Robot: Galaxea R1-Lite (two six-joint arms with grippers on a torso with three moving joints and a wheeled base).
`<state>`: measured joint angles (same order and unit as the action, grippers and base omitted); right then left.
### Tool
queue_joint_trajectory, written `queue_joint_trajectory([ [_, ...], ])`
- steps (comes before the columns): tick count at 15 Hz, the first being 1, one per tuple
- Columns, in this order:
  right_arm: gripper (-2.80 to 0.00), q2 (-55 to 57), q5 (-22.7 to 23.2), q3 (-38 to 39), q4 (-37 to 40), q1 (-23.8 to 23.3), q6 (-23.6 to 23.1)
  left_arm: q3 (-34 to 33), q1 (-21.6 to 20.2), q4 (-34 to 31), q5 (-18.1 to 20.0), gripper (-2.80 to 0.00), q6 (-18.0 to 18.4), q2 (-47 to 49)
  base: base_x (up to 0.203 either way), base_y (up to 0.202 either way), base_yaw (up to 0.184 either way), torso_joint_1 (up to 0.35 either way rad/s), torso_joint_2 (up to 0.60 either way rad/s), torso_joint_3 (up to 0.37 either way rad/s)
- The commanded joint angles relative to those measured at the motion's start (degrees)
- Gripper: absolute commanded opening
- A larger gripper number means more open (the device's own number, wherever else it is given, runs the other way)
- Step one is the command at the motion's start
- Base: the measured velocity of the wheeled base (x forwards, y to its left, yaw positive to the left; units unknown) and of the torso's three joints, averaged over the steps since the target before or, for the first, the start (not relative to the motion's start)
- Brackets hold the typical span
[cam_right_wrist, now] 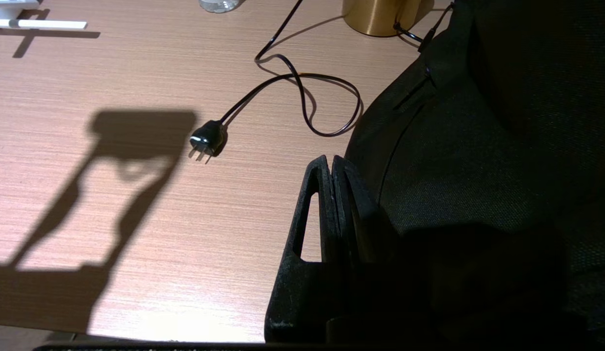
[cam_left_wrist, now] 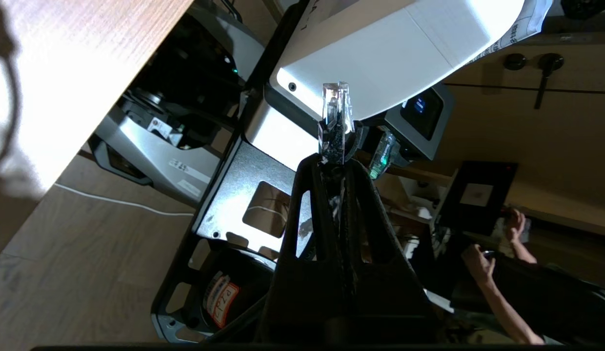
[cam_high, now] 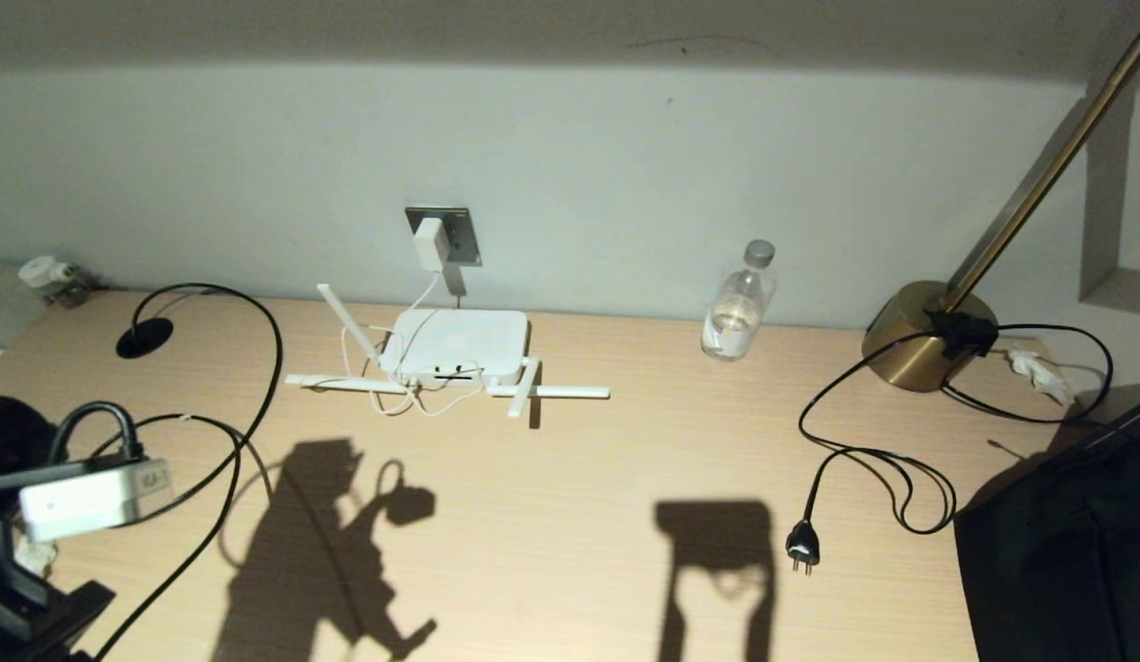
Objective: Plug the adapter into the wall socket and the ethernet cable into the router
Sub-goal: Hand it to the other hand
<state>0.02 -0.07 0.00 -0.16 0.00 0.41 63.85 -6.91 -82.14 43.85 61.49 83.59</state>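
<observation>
Head view: adapter (cam_high: 429, 243) seated in wall socket (cam_high: 452, 233) above router (cam_high: 458, 346); left gripper (cam_left_wrist: 334, 158) off the desk's edge, clamped on ethernet cable (cam_high: 222, 432) connector; right gripper (cam_right_wrist: 330, 165) closed, empty, over desk (cam_high: 570, 515).

Left arm at the near left table edge in the head view, forearm and white wrist housing (cam_high: 92, 496) lying roughly level. Left gripper (cam_left_wrist: 334, 158) turned away from the table, toward the robot's own base; fingers (cam_left_wrist: 317, 195) pinched together on the ethernet cable (cam_left_wrist: 335, 117), its clear connector protruding just beyond the fingertips. Right gripper (cam_right_wrist: 330, 163) low over the near right table edge, fingers pressed flat together, nothing between them.
</observation>
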Motion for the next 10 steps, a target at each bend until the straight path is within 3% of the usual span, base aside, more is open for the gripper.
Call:
queue_joint_trajectory([
  [1, -2.8, 0.0, 0.0, 0.0, 0.0, 0.0, 0.0, 0.3, -0.2, -0.6, 0.3, -2.8, 0.3, 0.9, 0.0, 0.0, 0.0, 0.0, 0.0, 0.0],
  [4, -2.8, 0.0, 0.0, 0.0, 0.0, 0.0, 0.0, 2.0, 0.1, -0.3, 0.1, -2.8, 0.4, 0.4, 0.0, 0.0, 0.0, 0.0, 0.0, 0.0],
  [7, -2.8, 0.0, 0.0, 0.0, 0.0, 0.0, -0.1, 8.7, 2.1, -0.2, -0.4, -2.8, 1.2, -2.4, 0.0, 0.0, 0.0, 0.0, 0.0, 0.0],
  [9, -2.8, 0.0, 0.0, -0.2, 0.3, 0.0, -1.0, 13.2, 5.6, 2.6, -3.7, -2.8, 3.5, -2.9, 0.0, 0.0, 0.0, 0.0, 0.0, 0.0],
  [10, -2.8, 0.0, 0.4, -0.1, 0.3, 0.0, -2.6, 13.5, 6.8, 7.0, -5.5, -2.8, 4.4, -2.8, 0.0, 0.0, 0.0, 0.0, 0.0, 0.0],
])
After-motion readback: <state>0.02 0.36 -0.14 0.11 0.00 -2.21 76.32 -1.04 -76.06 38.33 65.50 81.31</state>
